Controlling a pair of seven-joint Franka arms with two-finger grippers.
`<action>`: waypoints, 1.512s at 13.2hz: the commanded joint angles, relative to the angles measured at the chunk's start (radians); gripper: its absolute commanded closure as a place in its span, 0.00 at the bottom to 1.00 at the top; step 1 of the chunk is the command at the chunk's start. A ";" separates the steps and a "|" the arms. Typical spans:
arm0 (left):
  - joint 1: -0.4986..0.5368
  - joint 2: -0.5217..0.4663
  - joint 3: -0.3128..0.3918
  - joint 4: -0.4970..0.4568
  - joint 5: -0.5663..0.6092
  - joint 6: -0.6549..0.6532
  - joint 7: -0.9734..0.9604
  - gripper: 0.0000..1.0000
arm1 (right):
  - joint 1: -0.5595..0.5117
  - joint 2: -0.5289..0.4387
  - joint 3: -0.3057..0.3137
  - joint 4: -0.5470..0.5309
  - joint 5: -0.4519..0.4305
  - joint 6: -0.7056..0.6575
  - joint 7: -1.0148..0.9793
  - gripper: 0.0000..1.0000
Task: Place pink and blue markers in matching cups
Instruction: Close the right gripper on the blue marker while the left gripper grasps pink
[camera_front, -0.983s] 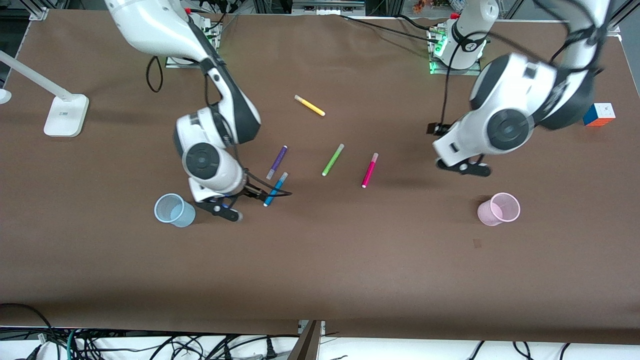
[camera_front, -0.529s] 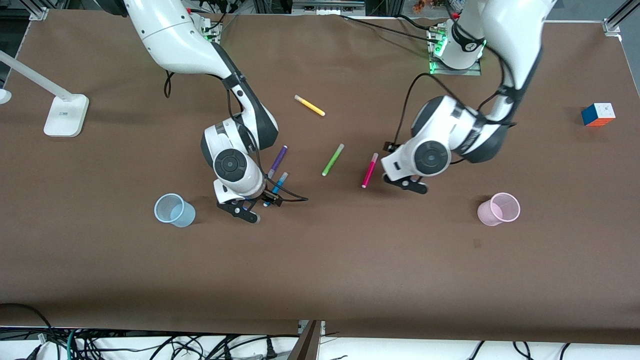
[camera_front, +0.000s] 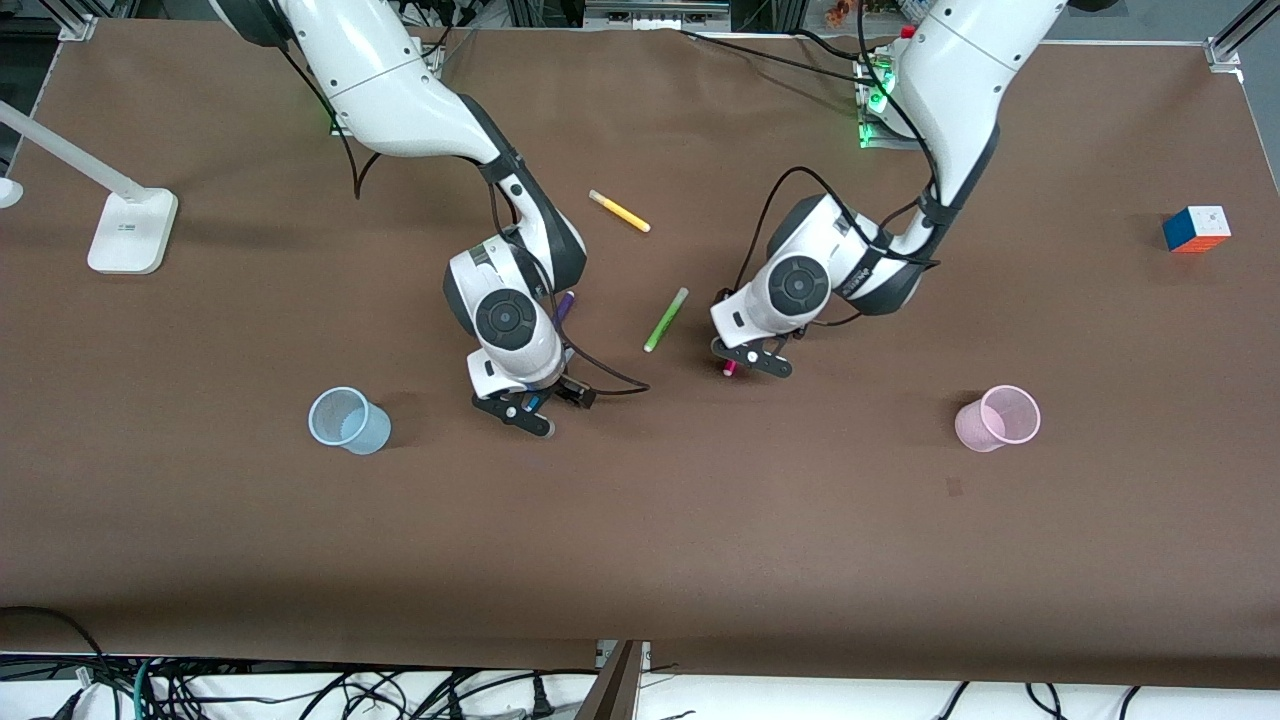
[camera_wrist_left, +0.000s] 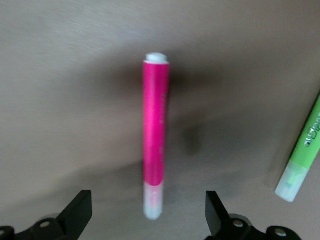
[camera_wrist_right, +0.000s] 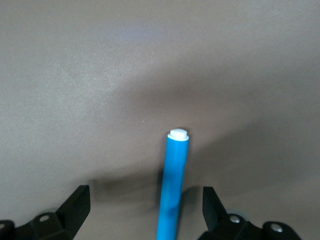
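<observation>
Your wrist views reveal what the front view hides: the pink marker (camera_wrist_left: 154, 135) lies between the left gripper's (camera_wrist_left: 149, 220) wide-open fingers at frame centre, the blue marker (camera_wrist_right: 174, 185) between the right gripper's (camera_wrist_right: 145, 215), neither gripped.

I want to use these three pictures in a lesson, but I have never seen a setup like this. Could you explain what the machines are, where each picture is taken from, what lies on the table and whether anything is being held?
Two white robot arms work at a brown table. The big picture looks down from a high camera facing them; the other two come from cameras on their wrists. The left gripper hangs open over the pink marker, and the right gripper hangs open over the blue marker. Both markers lie flat; nothing is held. Also on the table: a green marker, a yellow marker, a purple marker mostly hidden, a blue cup, a pink cup, a puzzle cube and a lamp base.
</observation>
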 joint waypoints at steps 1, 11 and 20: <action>-0.015 -0.039 0.004 -0.040 0.020 0.033 -0.018 0.00 | 0.022 0.013 -0.008 0.003 0.000 0.023 0.018 0.01; -0.015 -0.012 0.004 -0.036 0.020 0.040 -0.017 0.90 | 0.009 0.015 -0.015 -0.001 -0.039 0.037 -0.064 1.00; 0.028 -0.116 0.017 0.067 0.022 -0.358 -0.003 1.00 | -0.173 -0.167 -0.015 0.011 0.074 -0.266 -0.343 1.00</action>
